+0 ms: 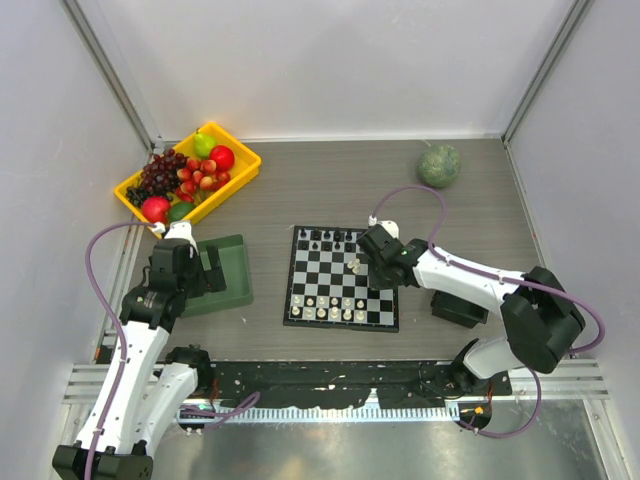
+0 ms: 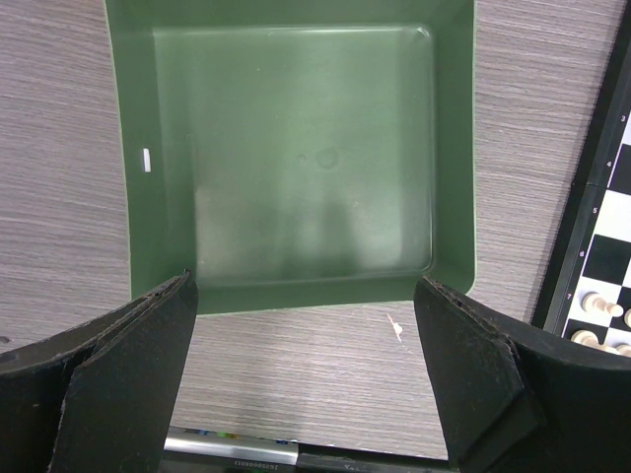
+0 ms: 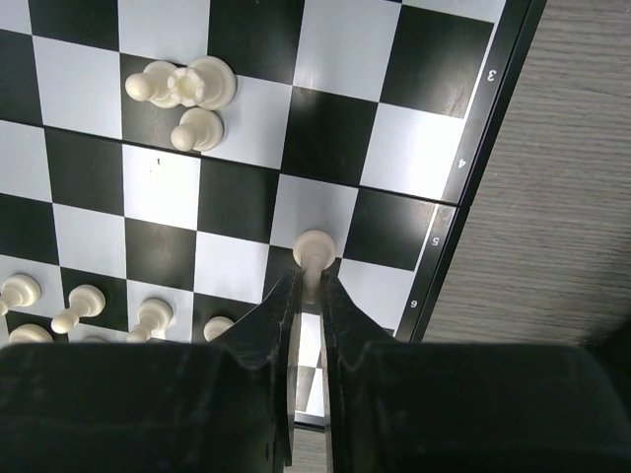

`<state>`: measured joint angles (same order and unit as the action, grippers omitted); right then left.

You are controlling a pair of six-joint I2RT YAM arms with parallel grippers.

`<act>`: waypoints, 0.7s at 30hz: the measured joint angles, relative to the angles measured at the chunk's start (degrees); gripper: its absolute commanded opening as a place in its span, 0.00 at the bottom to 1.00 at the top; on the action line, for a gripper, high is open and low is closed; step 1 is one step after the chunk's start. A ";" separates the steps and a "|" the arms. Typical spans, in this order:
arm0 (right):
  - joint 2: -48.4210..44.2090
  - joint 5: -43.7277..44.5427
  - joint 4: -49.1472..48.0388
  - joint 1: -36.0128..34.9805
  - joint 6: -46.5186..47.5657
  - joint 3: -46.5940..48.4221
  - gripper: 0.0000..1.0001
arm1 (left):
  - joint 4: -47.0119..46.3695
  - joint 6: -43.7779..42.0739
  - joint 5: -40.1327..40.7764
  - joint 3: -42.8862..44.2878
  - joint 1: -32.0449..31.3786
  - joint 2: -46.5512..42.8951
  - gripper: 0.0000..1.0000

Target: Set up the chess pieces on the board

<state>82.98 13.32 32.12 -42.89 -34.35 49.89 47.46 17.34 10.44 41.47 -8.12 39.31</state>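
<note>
Right claw (image 3: pixel 308 283) pinching round-headed cream pawn (image 3: pixel 315 246), glossy checkered board (image 3: pixel 335 133)

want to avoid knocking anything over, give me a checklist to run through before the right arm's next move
1. Grip: the right gripper is shut on the white piece: ok.
2. Clearance: whether that piece is lifted off the board: cannot tell.
3. Other arm: the left gripper is open over the green tray, off the board: ok.
4. Strays: three white pieces sit bunched together mid-board, out of any row: not ok.
5. Home rows: the near-edge white pieces leave squares empty at the right end: not ok.
</note>
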 measured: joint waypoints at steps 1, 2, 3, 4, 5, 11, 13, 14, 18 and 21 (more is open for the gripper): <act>-0.13 -0.04 -0.02 0.00 0.11 -0.04 0.07 | 0.00 0.00 0.00 0.00 0.00 0.00 0.99; -0.37 -0.17 -0.07 0.00 0.24 -0.24 0.07 | 0.02 0.00 -0.02 0.00 0.00 0.02 0.99; -0.81 -0.24 -0.02 0.00 0.42 -0.48 0.06 | 0.00 -0.02 -0.02 0.00 0.00 0.02 0.99; -1.55 -0.37 0.11 0.00 0.68 -0.94 0.07 | 0.02 -0.02 -0.02 0.00 0.00 0.02 0.99; -2.56 -0.48 0.31 -0.04 1.01 -1.42 0.06 | 0.02 0.00 -0.02 0.00 0.00 0.02 0.99; -10.54 -1.92 2.58 -1.16 1.90 -2.89 0.07 | 0.02 0.00 -0.02 0.00 0.00 0.07 0.99; -12.28 -2.54 3.17 -2.56 1.90 -3.10 0.06 | 0.02 0.00 -0.02 0.00 0.00 0.07 0.99; -12.81 -2.97 3.48 -3.54 1.88 -3.23 0.06 | 0.02 0.00 -0.02 0.00 0.00 0.07 0.99; -13.25 -4.04 4.74 -8.57 1.31 -4.07 0.06 | 0.02 -0.02 -0.02 0.00 0.00 0.07 0.99; -13.22 -4.31 5.88 -11.76 0.39 -4.96 0.07 | 0.02 0.00 -0.02 0.00 0.00 0.07 0.99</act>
<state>69.76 9.02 38.00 -54.65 -33.95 44.93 47.48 17.34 10.41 41.47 -8.12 39.38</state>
